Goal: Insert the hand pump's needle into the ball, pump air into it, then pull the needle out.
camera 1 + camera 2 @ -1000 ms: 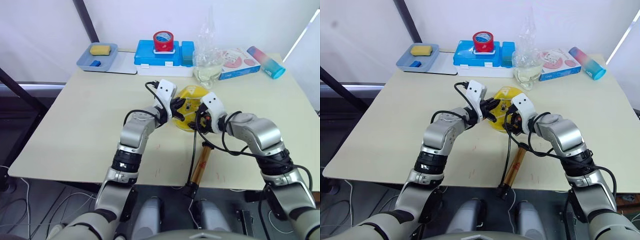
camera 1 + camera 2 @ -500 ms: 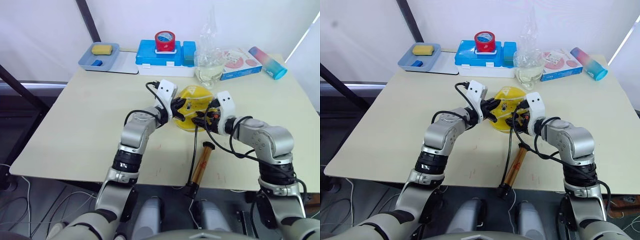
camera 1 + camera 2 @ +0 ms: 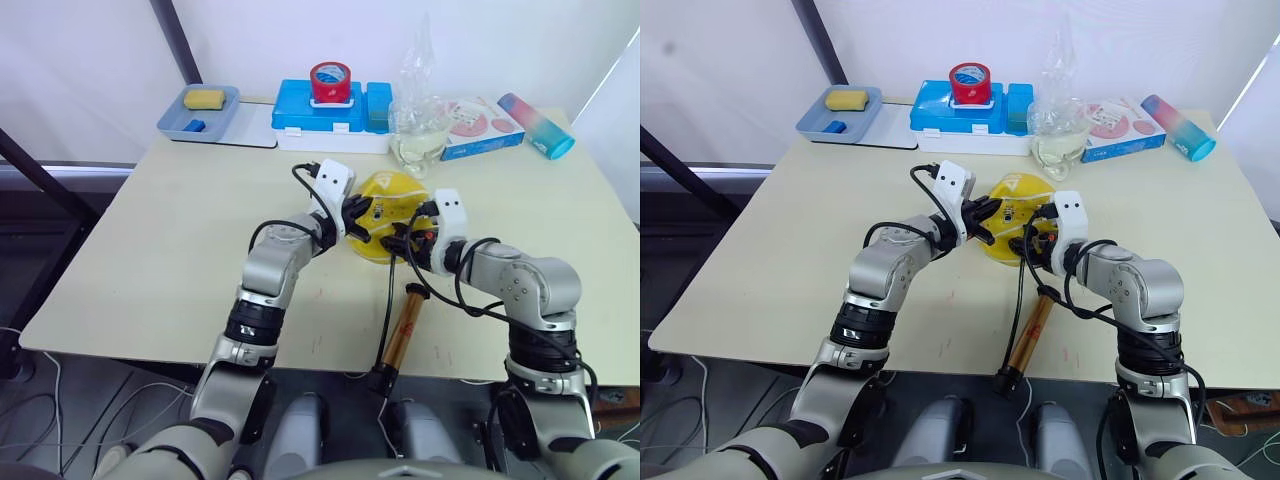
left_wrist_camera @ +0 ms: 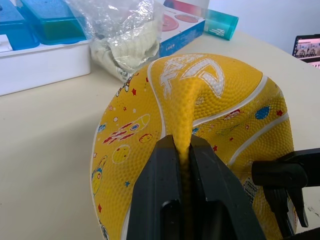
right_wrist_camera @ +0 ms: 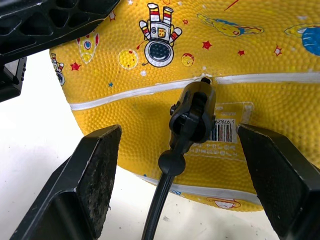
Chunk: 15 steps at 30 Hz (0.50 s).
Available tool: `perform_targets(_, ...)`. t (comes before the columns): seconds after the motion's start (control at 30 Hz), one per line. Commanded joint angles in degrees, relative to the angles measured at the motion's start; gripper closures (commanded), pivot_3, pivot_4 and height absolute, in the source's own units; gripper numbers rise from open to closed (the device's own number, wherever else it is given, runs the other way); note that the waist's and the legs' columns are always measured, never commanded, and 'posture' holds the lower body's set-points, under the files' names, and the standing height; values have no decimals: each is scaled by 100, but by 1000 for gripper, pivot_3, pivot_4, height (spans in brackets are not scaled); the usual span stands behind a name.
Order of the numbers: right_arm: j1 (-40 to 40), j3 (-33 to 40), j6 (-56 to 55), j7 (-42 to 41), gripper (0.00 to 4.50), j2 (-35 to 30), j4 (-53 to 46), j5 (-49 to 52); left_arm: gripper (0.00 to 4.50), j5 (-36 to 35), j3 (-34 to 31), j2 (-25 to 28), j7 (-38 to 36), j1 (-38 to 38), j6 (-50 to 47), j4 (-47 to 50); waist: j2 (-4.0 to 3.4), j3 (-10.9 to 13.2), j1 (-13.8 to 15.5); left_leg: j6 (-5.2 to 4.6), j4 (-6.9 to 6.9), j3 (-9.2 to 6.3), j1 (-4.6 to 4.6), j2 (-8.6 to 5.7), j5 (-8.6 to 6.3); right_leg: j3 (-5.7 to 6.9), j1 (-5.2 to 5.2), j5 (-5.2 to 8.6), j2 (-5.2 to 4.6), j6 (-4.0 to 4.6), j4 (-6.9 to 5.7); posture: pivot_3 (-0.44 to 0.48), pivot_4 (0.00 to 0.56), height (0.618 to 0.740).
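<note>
The yellow ball (image 3: 388, 205) rests mid-table, saggy. My left gripper (image 4: 183, 145) is shut on a pinched fold of the ball's skin on its left side. My right gripper (image 5: 180, 132) is open at the ball's near side, its fingers (image 5: 92, 165) wide apart on either side of the hose's black fitting (image 5: 192, 117) without touching it. The fitting's tip meets the ball at a white seam beside the label patch (image 5: 227, 127); the needle itself is hidden there. The hand pump (image 3: 403, 322) lies on the table toward the front edge, its hose (image 3: 388, 300) running up to the ball.
Along the back stand a blue tray (image 3: 180, 122) with a yellow sponge, a blue and white box (image 3: 328, 112) topped by a red tape roll (image 3: 327, 80), a clear plastic bag (image 3: 418, 125), a flat carton (image 3: 478, 125) and a tumbler (image 3: 533, 123). The pump's lower end overhangs the table's front edge.
My right elbow has swung in and the wrist has turned, while that gripper stays at the ball's near side. The left gripper, ball and pump have not moved.
</note>
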<state>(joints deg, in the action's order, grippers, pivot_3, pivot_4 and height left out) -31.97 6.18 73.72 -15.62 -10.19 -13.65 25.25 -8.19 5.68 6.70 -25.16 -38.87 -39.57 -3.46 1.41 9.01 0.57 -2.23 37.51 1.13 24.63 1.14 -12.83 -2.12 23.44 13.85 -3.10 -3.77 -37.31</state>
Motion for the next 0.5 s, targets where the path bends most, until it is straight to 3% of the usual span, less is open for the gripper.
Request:
perform_targets(0.03,-164,182,-142,53,633,24,-111,83,4500,16,139,-9,16,110,-69,-160,0,0,0,0,0,0,0,0,0,0,0,0,0,0,0,0,150,739)
perform_targets(0.3,-188,327,-144,139,633,143,-105,190,4500,20,164,20,-3,138,-68,-142,0,0,0,0,0,0,0,0,0,0,0,0,0,0,0,0,150,739)
perform_targets(0.4,-168,385,-142,183,1407,172,-93,219,4500,19,180,9,0,136,-67,-142,0,0,1,0,0,-1,0,0,0,0,0,0,0,0,0,0,150,739)
perform_targets(0.5,-160,426,-145,223,2876,204,-80,251,4500,19,192,7,0,134,-62,-148,0,0,1,0,0,0,0,0,0,0,0,0,1,0,0,0,150,739)
